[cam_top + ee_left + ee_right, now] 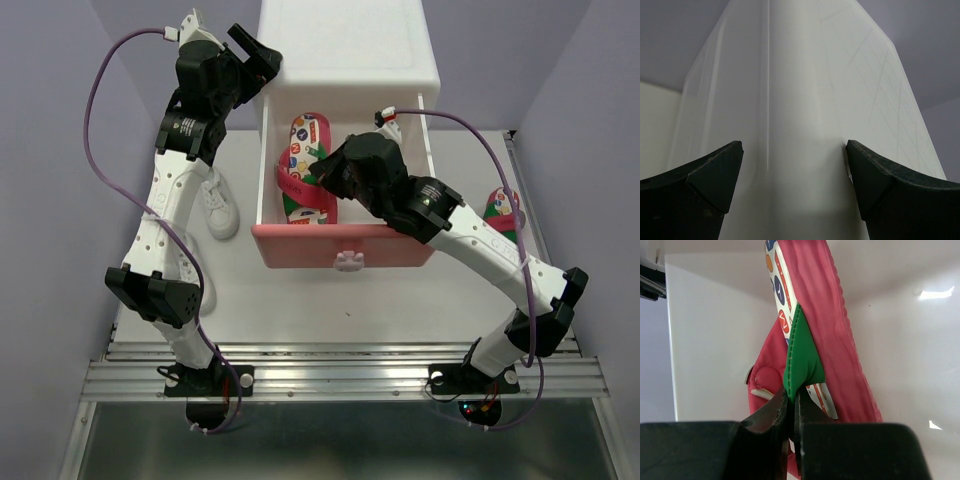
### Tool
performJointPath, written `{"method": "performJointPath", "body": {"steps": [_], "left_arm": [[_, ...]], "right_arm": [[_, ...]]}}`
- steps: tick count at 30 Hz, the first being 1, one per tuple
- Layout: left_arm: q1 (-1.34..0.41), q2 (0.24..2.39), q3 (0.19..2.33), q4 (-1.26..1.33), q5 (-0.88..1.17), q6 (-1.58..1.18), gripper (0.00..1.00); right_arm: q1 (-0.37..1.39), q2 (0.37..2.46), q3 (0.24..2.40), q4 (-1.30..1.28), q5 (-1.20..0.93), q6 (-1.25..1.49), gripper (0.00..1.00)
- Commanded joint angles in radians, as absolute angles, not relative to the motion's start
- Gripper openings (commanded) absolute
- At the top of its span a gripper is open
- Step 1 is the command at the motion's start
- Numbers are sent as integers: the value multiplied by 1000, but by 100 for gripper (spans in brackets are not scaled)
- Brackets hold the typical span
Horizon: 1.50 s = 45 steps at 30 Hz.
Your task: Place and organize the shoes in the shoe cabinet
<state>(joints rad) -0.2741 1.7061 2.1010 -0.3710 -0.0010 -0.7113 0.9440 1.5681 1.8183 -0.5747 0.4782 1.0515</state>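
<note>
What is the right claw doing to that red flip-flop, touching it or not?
Touching. Right wrist view: the right gripper is pinched shut on the flip-flop's green strap.

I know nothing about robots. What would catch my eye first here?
The pink drawer stands open mid-table, and inside it the right end effector pinches a red flip-flop by its green strap. The left end effector is open against the white cabinet at its front left corner. White sneakers lie beside the left arm.
</note>
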Motion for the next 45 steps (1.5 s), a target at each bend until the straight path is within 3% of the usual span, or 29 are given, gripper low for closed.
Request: {"method": "performJointPath", "body": {"steps": [1, 5, 13, 26, 34, 40, 43, 45], "left_arm": [[-247, 1778, 2049, -623, -103, -617, 94], [-247, 1778, 2046, -623, -106, -621, 94], [-247, 1781, 2043, -617, -118, -621, 94], [-247, 1764, 1999, -600, -130, -647, 94], [-247, 1747, 1982, -592, -127, -660, 94], [-247, 1750, 2000, -597, -121, -660, 94], [-247, 1758, 2020, -600, -115, -654, 94], [-247, 1761, 2029, -606, -114, -650, 94]], "right_arm": [[946, 1522, 1812, -511, 462, 1066, 3], [885, 1514, 1781, -509, 398, 1068, 6], [749, 1583, 1799, -477, 115, 878, 2], [739, 1542, 1709, -480, 130, 976, 3], [739, 1540, 1801, -549, 216, 936, 52], [739, 1571, 1971, -610, 278, 867, 75], [739, 1562, 2009, -595, 322, 810, 97], [739, 1552, 2029, -548, 330, 764, 100]]}}
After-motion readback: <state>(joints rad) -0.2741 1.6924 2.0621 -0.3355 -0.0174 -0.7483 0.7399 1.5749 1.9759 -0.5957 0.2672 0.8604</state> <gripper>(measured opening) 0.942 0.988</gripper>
